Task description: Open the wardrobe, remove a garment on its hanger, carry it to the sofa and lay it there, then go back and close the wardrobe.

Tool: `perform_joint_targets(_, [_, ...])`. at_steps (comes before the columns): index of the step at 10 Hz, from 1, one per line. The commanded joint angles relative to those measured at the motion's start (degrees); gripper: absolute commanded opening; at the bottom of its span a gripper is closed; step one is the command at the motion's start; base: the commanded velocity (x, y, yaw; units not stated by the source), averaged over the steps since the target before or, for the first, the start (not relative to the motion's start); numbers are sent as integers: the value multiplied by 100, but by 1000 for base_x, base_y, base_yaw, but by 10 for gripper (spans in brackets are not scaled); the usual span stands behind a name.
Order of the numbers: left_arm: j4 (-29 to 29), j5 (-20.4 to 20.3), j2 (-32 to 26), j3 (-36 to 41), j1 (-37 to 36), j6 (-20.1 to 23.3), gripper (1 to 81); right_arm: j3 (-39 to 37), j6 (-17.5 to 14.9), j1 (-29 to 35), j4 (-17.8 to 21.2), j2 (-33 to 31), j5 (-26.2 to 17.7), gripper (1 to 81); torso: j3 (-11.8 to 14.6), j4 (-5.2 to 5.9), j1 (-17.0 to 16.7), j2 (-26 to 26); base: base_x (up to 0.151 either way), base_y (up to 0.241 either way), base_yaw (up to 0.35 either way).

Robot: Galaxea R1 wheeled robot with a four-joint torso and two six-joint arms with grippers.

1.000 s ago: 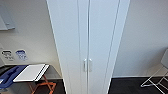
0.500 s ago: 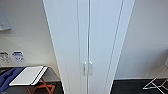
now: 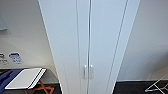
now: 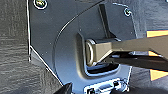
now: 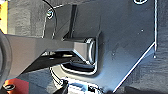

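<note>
We faced the wardrobe [image 3: 88, 42] squarely in the head view, a tall narrow white cabinet rising through the middle of the scene, with its two slim doors shut and meeting at a thin seam down the centre. The two small vertical handles [image 3: 88, 72] sat side by side low on the doors, one on each side of that seam. Nothing stood between us and the doors. To the left of the wardrobe, near its foot, we saw a white flat panel [image 3: 25, 78] lying tilted on an orange folding frame [image 3: 43, 88], with something blue [image 3: 7, 76] just beside it at the edge. On the pale wall above these hung a small blue-and-white sign [image 3: 15, 57]. To the right, well apart from the wardrobe, part of a thin white rack [image 3: 157, 86] stood on the dark floor [image 3: 130, 87]. The wall behind was plain and pale on both sides. In both wrist views we saw the robot's own dark plate and jointed bar over the dark carpet; as for either pincer, we could not tell whether it was apart or together.
</note>
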Motion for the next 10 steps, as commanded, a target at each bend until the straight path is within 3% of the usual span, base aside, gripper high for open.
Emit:
perform_joint_targets(1, [55, 292, -61, 52, -93, 6, 811, 38, 2, 160, -54, -78, -309, 811, 0, 0, 0, 0, 0, 0, 0])
perform_joint_targets(8, [64, 300, -105, 61, -128, -21, 811, 73, 28, 169, 8, -69, -247, 811, 0, 0, -5, 0, 0, 0, 0])
perform_joint_targets(10, [73, 292, -341, 428, -128, 5, 811, 475, 28, 169, 8, -323, -230, 811, 0, 0, -5, 0, 0, 0, 0])
